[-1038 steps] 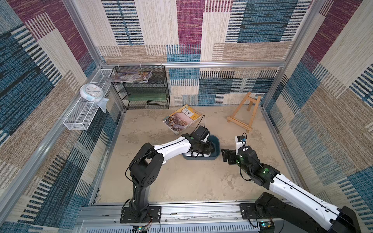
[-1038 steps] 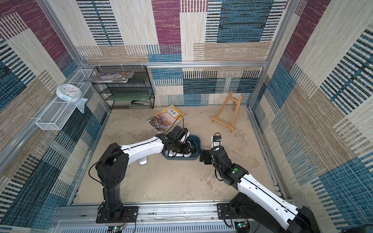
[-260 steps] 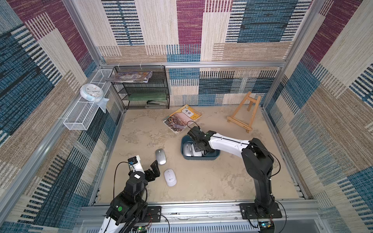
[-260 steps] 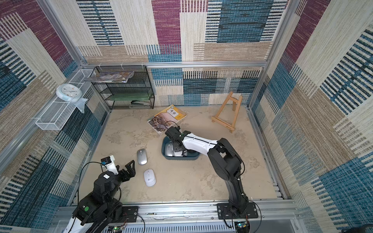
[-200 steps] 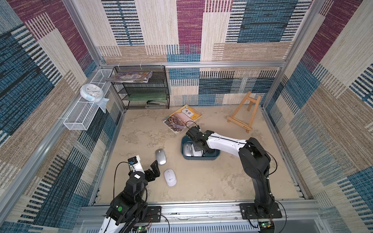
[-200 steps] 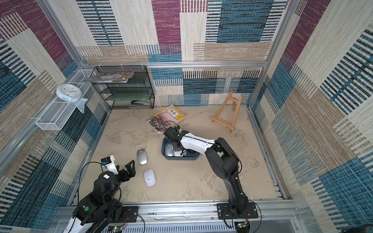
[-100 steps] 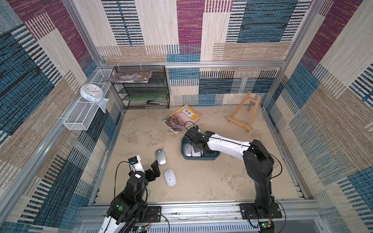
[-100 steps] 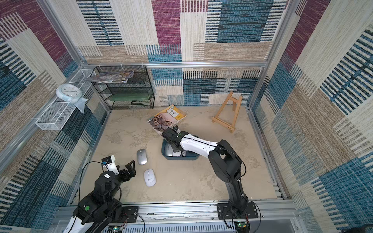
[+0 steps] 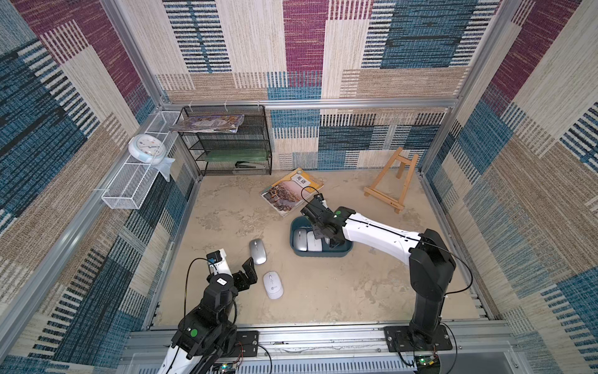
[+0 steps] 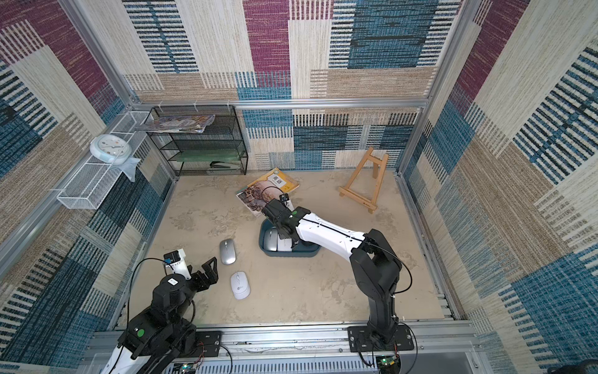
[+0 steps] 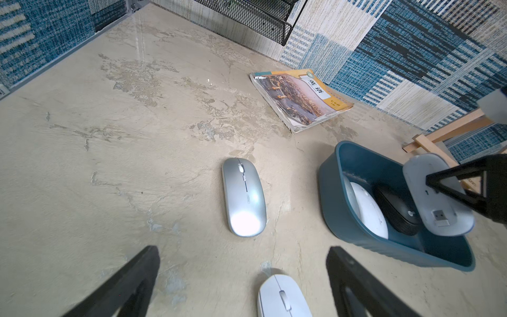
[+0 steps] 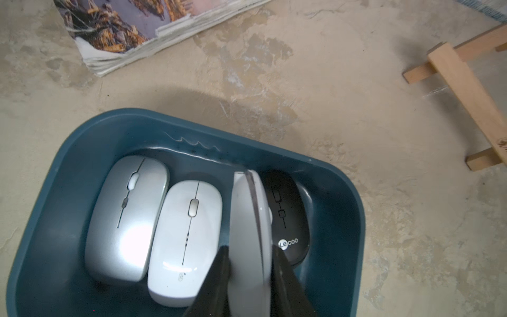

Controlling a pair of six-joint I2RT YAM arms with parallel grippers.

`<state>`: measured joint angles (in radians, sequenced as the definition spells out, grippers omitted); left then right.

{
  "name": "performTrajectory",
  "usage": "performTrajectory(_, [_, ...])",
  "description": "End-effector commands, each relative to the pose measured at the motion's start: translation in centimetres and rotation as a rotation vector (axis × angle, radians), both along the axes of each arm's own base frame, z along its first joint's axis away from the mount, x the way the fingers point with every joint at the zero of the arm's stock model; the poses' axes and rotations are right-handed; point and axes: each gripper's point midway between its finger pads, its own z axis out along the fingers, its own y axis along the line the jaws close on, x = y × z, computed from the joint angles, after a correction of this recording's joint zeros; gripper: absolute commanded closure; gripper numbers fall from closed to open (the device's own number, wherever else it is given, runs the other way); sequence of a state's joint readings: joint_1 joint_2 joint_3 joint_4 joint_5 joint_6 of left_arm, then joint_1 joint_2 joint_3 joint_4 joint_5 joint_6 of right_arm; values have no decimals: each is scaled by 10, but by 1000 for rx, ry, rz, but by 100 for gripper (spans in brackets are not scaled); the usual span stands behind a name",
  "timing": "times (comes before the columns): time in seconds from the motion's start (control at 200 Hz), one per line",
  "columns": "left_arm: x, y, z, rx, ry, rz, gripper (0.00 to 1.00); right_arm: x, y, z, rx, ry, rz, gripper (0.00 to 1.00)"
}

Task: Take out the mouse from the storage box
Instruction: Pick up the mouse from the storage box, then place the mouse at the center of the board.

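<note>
right hand (image 12: 249, 254) pinching mouse (image 12: 248, 214), maybe above box (image 12: 64, 189)

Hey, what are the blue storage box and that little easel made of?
Storage box: probably moulded plastic, smooth semi-gloss teal; soft highlights along its rounded rim. Easel: apparently unpainted pale wood, matte; squared slats.

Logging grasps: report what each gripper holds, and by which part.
The right gripper pinches a pale mouse, turned on edge, across its top and underside near one end. The left gripper holds nothing.
</note>
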<state>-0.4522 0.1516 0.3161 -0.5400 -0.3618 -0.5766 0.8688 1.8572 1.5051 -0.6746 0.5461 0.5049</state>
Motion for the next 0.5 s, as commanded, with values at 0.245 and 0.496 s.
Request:
performTrajectory(0.245, [3,0,5,-3,-21,5,1,10,-46,48,-119,-138,-85,87])
performTrajectory(0.496, [3,0,5,-3,-24,8,1,21,-101,45,-186,-139,-200,86])
